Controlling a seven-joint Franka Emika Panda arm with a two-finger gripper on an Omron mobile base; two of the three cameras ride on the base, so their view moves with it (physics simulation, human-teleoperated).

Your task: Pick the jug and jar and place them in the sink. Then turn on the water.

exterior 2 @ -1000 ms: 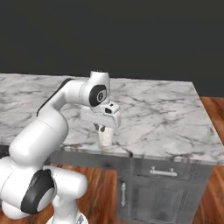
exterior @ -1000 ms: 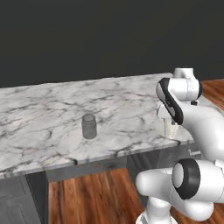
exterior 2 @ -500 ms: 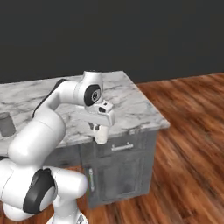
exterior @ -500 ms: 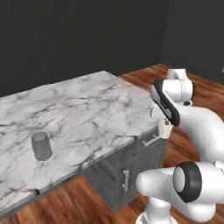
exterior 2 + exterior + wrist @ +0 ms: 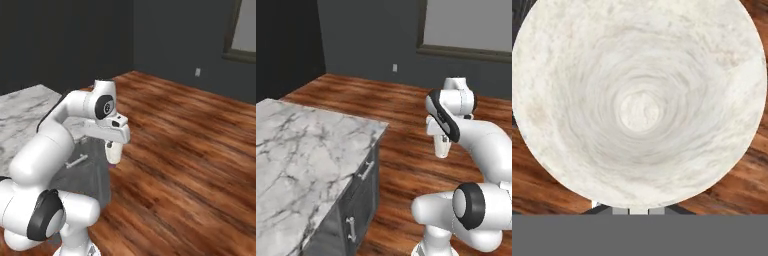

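Observation:
My gripper (image 5: 442, 141) hangs in front of the arm, shut on the cream-white jug (image 5: 442, 148), which it carries upright above the wooden floor. From the right base the same jug (image 5: 114, 153) shows below the hand, with the gripper (image 5: 111, 145) clamped on its rim. The hand view looks straight down into the jug's pale, swirled inside (image 5: 640, 107), with floor around its rim. The jar, the sink and the water are out of view.
A marble counter (image 5: 301, 150) with dark drawer fronts and bar handles (image 5: 364, 171) stands to the left; its corner is close to the arm (image 5: 20, 107). Wooden floor (image 5: 401, 110) stretches ahead to a dark wall with a window frame (image 5: 466, 50).
The whole picture has swung: the base has turned, so the counter has slid to the left edge and the jar has left the frame. The jug stays held in the shut gripper.

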